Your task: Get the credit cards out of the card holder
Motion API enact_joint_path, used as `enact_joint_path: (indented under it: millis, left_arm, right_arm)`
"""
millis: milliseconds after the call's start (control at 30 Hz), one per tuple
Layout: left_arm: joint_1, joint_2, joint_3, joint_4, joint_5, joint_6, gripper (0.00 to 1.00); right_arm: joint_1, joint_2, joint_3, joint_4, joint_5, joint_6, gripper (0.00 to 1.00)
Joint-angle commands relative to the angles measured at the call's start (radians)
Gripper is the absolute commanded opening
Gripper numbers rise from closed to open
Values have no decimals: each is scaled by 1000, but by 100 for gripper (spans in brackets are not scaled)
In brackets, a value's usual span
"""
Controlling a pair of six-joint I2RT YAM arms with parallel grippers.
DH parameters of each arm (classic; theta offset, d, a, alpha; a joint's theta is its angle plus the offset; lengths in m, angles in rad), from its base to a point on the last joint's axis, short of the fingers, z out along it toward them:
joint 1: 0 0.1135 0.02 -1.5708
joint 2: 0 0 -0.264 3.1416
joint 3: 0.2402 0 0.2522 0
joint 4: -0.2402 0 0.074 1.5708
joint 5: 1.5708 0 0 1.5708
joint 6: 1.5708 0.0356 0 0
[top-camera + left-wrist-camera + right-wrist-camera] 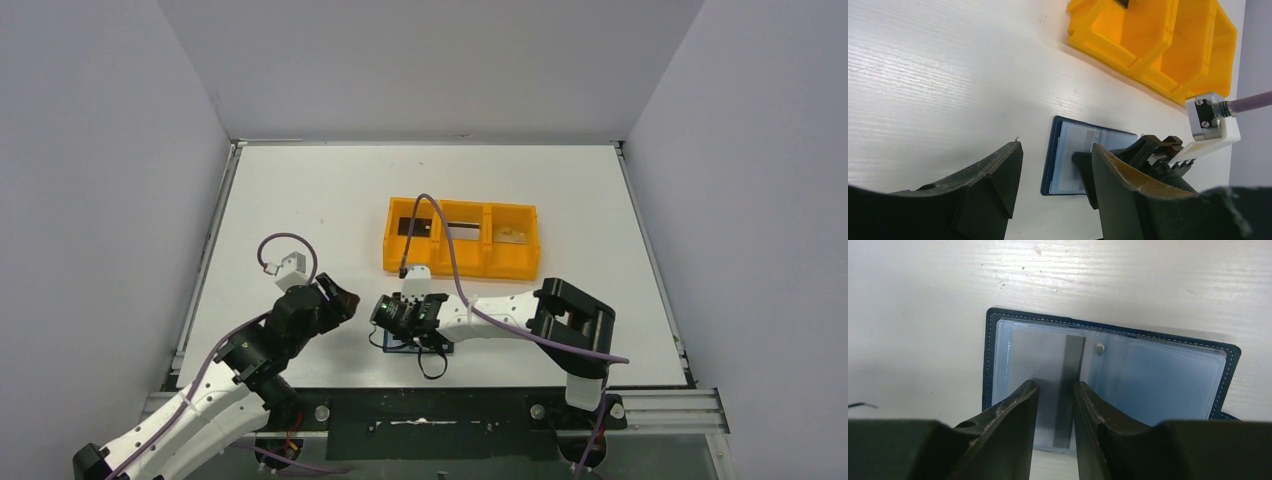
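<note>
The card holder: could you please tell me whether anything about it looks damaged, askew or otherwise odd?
Nothing stands out. The card holder lies open and flat on the table, its clear sleeves intact, with the right gripper poised over one sleeve.

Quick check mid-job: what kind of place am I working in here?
Most likely a lab robot test cell: a white table boxed in by plain walls on three sides, robot arms mounted on a rail at its near edge, and an orange tray.
</note>
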Motion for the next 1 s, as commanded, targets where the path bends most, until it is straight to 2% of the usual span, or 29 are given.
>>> enact_joint_path:
  millis: [0,167,433,567,967]
  left_arm:
    - [7,9,3,50,10,5,53]
    - [9,30,-7,84,44,8,53]
    - [8,106,-13,154,110,22,53]
    - [9,148,-12,202,159,40,53]
    - [10,254,-47,409,363,84,53]
  right_arm:
    - [1,8,-20,-18,18,3,26]
    - [-9,-56,-104,96,-14,-4,16]
    - [-27,-145,-199,230,-32,-22,9]
    - [-45,-200,-252,315,-59,-31,2]
    - [-133,-368,-536,696,-214,27,1]
